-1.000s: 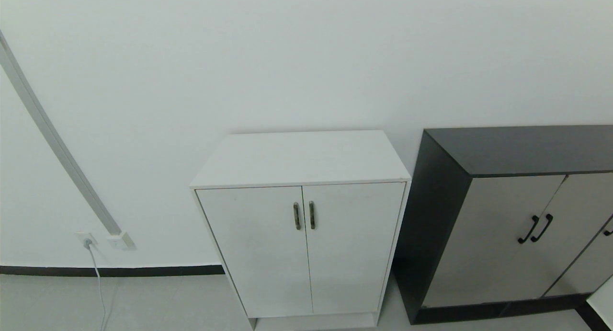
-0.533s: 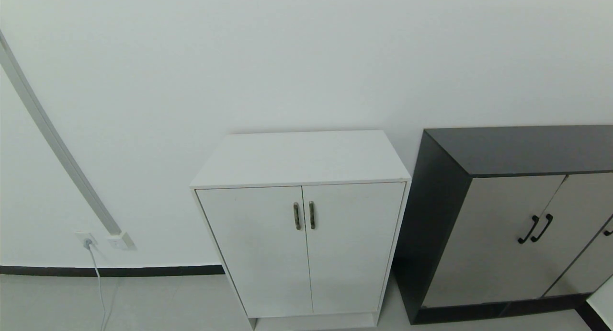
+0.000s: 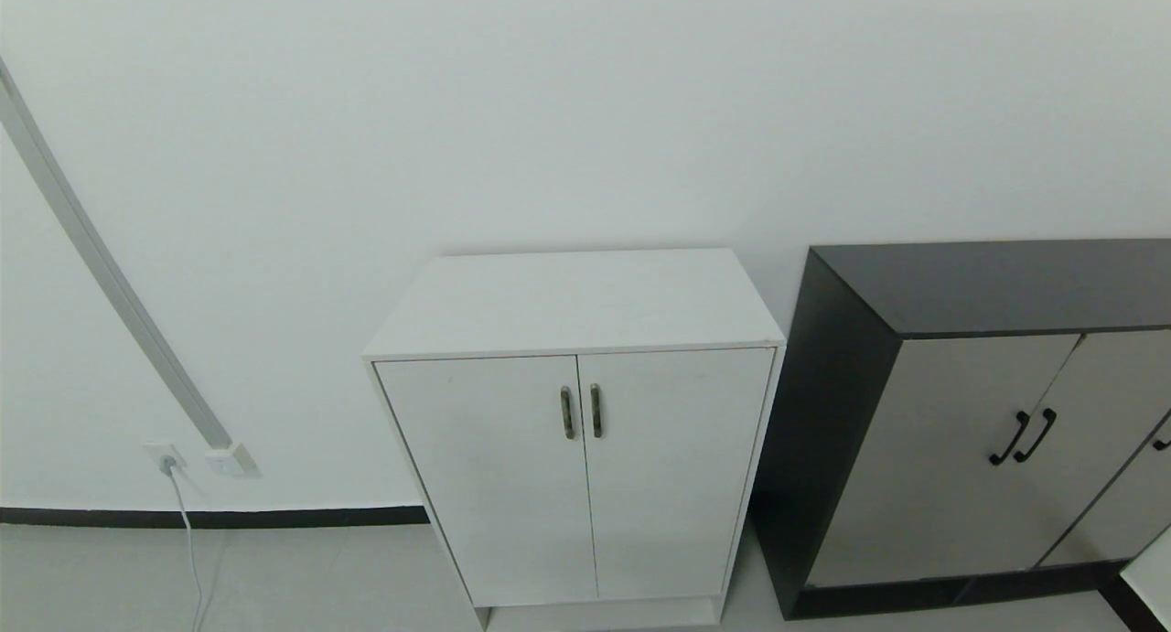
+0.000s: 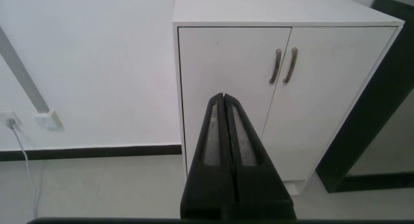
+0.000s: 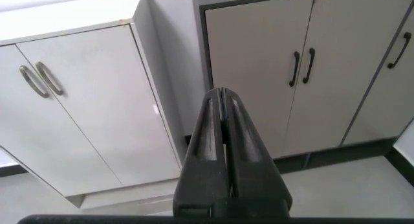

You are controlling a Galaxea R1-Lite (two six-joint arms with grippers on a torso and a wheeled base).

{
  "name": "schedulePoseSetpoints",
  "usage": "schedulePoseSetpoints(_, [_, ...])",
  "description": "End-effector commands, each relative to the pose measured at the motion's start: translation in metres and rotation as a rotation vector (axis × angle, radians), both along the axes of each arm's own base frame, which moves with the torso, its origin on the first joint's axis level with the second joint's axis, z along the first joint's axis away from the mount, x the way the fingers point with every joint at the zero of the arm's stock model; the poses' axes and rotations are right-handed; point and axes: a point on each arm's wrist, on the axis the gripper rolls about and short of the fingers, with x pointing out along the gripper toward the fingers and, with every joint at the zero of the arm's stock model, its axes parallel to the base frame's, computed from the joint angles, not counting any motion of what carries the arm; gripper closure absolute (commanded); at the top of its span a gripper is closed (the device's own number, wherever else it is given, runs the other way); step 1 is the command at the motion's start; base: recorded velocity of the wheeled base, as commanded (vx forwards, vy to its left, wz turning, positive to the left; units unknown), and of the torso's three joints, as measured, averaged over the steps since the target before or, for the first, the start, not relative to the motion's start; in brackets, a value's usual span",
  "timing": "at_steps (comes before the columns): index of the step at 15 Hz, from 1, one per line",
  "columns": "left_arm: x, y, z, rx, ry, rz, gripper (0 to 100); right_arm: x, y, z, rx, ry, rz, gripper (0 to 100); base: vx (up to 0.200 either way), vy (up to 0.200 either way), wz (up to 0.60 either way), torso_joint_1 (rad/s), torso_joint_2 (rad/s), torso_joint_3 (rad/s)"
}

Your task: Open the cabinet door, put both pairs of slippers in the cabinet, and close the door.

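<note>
Floor (image 4: 97, 185) lies open before the white cabinet (image 3: 576, 303) — its doors (image 3: 503, 476) shut, black cabinet (image 3: 842, 412) just beside.

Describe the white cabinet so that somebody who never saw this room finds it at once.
Two cabinets stand side by side against the white wall. The white cabinet is the left one, both doors shut, with two metal handles where they meet. Its neighbour is black with grey doors and black handles.

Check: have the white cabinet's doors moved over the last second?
No. Both doors are shut as before, their handles side by side, in the same place beside the black cabinet.
</note>
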Motion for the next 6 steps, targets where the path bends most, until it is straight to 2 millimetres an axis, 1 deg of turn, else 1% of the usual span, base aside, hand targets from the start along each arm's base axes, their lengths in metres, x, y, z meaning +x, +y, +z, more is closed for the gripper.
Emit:
schedulePoseSetpoints(1, [0.0001, 0.0, 0.0, 0.002, 0.002, 0.0, 100, 0.0, 0.0, -0.0001, 0.0, 0.001, 0.0, 100, 0.0, 0.0, 0.0, 0.0, 0.0, 0.0])
schedulePoseSetpoints(6, [0.0001, 0.0, 0.0, 0.004, 0.002, 0.0, 100, 0.0, 0.0, -0.0002, -0.006, 0.003, 0.002, 100, 0.0, 0.0, 0.0, 0.0, 0.0, 0.0])
